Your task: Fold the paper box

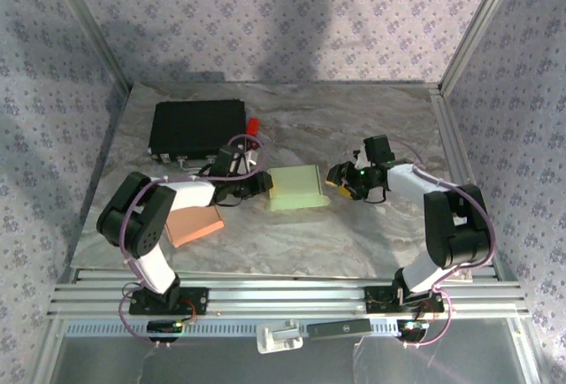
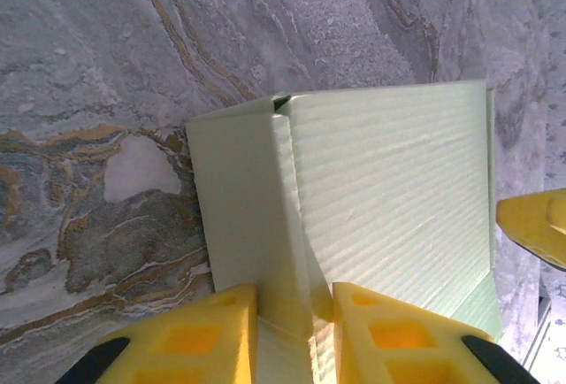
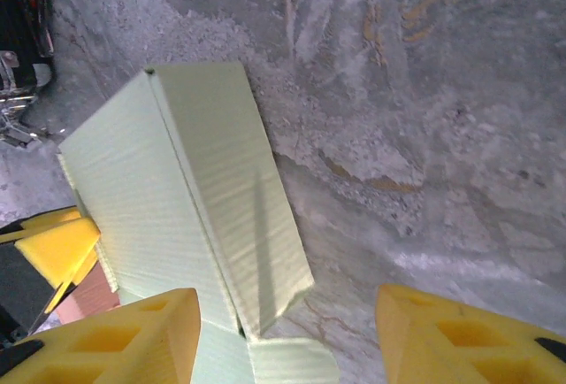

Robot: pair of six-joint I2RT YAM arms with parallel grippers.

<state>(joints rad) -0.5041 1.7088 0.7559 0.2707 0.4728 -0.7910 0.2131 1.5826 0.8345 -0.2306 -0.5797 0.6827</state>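
Observation:
The pale green paper box (image 1: pixel 296 188) lies in the middle of the marble table, lid side up, with its side walls folded. My left gripper (image 1: pixel 261 183) is at the box's left end. In the left wrist view its yellow fingers (image 2: pixel 203 335) are closing around an upright wall of the box (image 2: pixel 389 189), so the left gripper (image 2: pixel 294 331) is not yet shut on it. My right gripper (image 1: pixel 340 182) sits at the box's right end. There it stands open (image 3: pixel 287 335), one finger over the box (image 3: pixel 177 189) and the other over bare table beside a loose flap.
A black case (image 1: pixel 196 127) with a red part (image 1: pixel 254 125) stands at the back left. A salmon block (image 1: pixel 195 225) lies on the table near the left arm's elbow. Metal rails run along the near edge, and patterned walls enclose the table.

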